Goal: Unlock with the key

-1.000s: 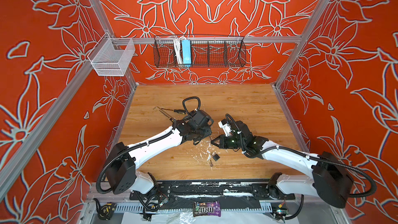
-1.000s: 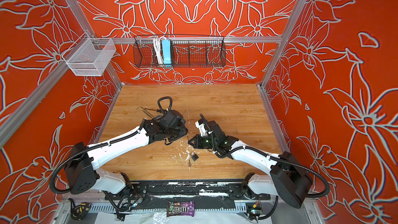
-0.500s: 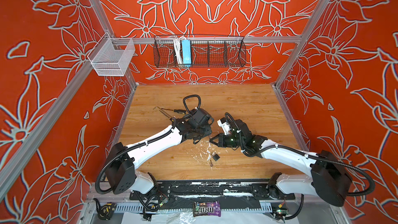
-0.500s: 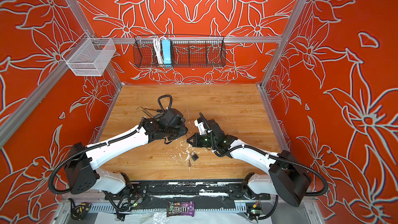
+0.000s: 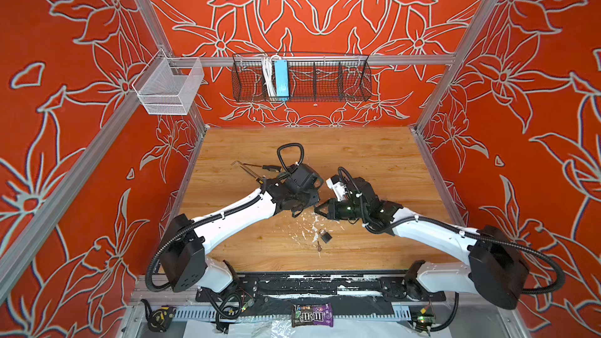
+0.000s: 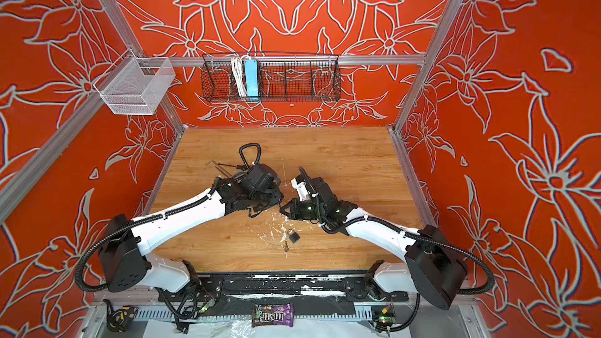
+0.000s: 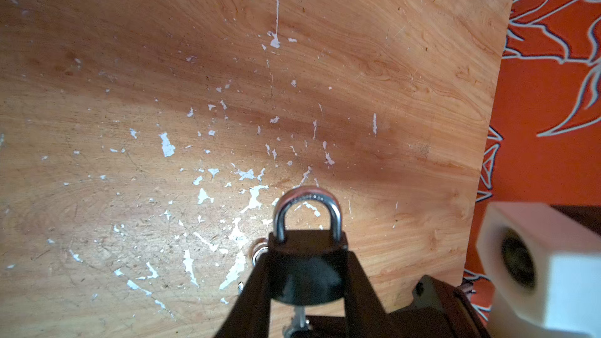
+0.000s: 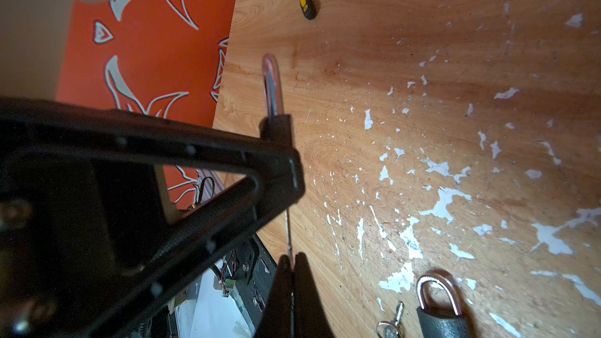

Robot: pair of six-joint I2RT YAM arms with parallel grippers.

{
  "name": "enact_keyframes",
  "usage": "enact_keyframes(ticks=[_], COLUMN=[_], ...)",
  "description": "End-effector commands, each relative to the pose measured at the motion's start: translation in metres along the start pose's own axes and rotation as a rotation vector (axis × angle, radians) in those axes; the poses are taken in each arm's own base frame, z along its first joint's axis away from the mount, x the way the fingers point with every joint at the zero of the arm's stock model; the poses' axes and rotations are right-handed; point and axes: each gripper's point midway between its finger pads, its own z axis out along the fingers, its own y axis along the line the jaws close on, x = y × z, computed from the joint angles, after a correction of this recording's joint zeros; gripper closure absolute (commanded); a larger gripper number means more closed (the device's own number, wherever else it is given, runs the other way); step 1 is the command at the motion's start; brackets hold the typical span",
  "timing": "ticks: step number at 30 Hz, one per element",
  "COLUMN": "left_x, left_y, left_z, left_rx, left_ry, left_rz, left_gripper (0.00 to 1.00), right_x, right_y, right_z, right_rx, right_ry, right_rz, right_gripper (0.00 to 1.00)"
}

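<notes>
Both arms are nose to nose at mid-table. The left gripper (image 7: 307,266) has its jaws partly open and clamped on the body of a black padlock with a silver steel shackle (image 7: 307,248), held off the surface with both shackle legs seated. The left wrist view shows that face-on, with a glint of the thin silver key (image 7: 299,315) at the padlock's underside. The right wrist view shows the same lock edge-on, and the right gripper (image 8: 291,263) pinched tight on that key, the blade running straight to the lock body. How deep it sits, I cannot tell. In both top views the grippers meet tip to tip and hide the held lock, but they do show a second black padlock (image 5: 326,236) lying flat nearer the robot base. A spare key on a ring (image 5: 318,248) lies just beside it, a pair the left wrist view misses. The worn wood-grain tabletop (image 5: 357,157) is flecked with white chips around the middle, and a yellow-and-black screwdriver handle (image 8: 305,1) lies off to the left. Around it stand orange walls with white flower outlines (image 5: 325,11). A black wire basket (image 5: 325,92) on the back rail holds a blue power strip (image 5: 281,78). A white mesh basket (image 5: 169,91) hangs at the left corner, and a packet of M&M's (image 5: 312,315) sits below the front edge
</notes>
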Motion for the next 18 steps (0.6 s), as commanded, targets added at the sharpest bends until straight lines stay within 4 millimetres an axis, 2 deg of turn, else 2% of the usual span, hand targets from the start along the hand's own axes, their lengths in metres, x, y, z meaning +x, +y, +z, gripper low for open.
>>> enact_keyframes(ticks=[1, 6, 18], left_x=[-0.0006, -0.0006, 0.0001], left_y=[0.0027, -0.0027, 0.0013], left_z=[-0.0005, -0.0017, -0.0022], left_rx=[-0.029, -0.004, -0.019], left_ry=[0.0, 0.001, 0.005], left_rz=[0.012, 0.025, 0.032], left_gripper=[0.98, 0.98, 1.0], right_x=[-0.0088, -0.0096, -0.0139], right_y=[0.0132, 0.0127, 0.0149], right_z=[-0.0032, -0.0029, -0.0088], right_rx=[-0.02, -0.021, -0.016], right_ry=[-0.03, -0.032, -0.046], right_rz=[-0.002, 0.01, 0.008], right_gripper=[1.0, 1.0, 1.0])
